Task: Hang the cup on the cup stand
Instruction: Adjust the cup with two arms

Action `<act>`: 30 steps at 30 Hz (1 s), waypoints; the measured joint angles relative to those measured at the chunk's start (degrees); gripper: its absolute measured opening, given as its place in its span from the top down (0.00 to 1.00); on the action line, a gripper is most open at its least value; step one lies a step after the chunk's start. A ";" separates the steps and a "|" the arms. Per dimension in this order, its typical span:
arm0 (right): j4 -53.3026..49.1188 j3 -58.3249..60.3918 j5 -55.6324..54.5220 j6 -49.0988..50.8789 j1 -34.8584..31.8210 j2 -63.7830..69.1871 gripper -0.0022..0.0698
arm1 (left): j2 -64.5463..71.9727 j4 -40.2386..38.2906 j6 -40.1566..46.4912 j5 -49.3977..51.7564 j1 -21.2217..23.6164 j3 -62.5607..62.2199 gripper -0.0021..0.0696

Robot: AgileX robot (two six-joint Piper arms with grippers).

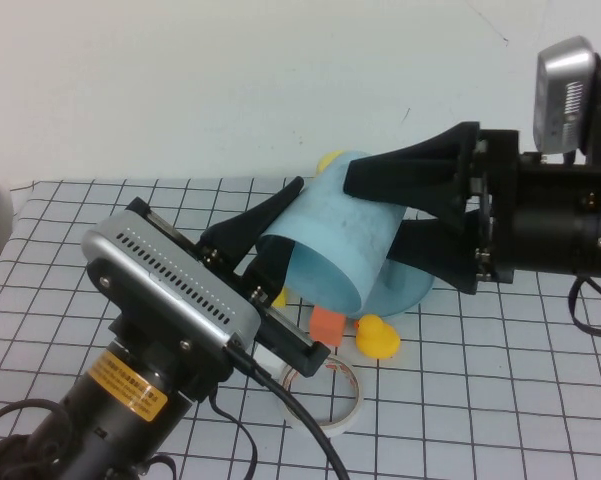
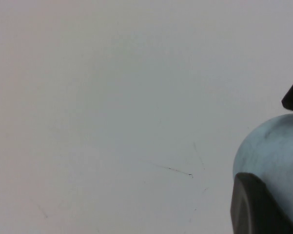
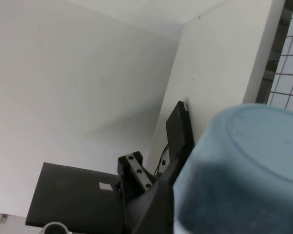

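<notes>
— Where is the cup (image 1: 335, 240)?
— Lifted on its side over the middle of the table, rim toward the near edge. The left gripper (image 1: 265, 255) pinches its rim; the right gripper (image 1: 405, 210) clamps its closed end.
— And the cup stand (image 1: 405, 290)?
— Directly beneath, mostly hidden.

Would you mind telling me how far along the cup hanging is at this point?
Done: the cup is off the table, on its side. In hand: the left gripper and right gripper both grip it mid-air. Left: seating it on the cup stand, which sits behind and below.
</notes>
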 joint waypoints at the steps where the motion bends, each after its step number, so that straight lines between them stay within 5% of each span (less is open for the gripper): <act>1: 0.00 0.00 -0.71 0.00 0.32 0.04 0.01 | 0.00 -0.09 0.00 0.00 0.00 0.00 0.95; 23: 0.66 -0.20 -4.30 0.10 2.42 0.40 0.01 | 0.08 1.52 -1.20 0.00 0.00 0.00 0.95; 27: 0.81 -0.20 -4.30 0.10 2.42 0.40 0.13 | 0.08 1.52 -1.20 0.00 0.00 0.00 0.95; 30: 0.95 -0.20 -4.30 0.10 2.42 0.40 0.13 | 0.08 1.52 -1.20 0.00 0.00 0.00 0.95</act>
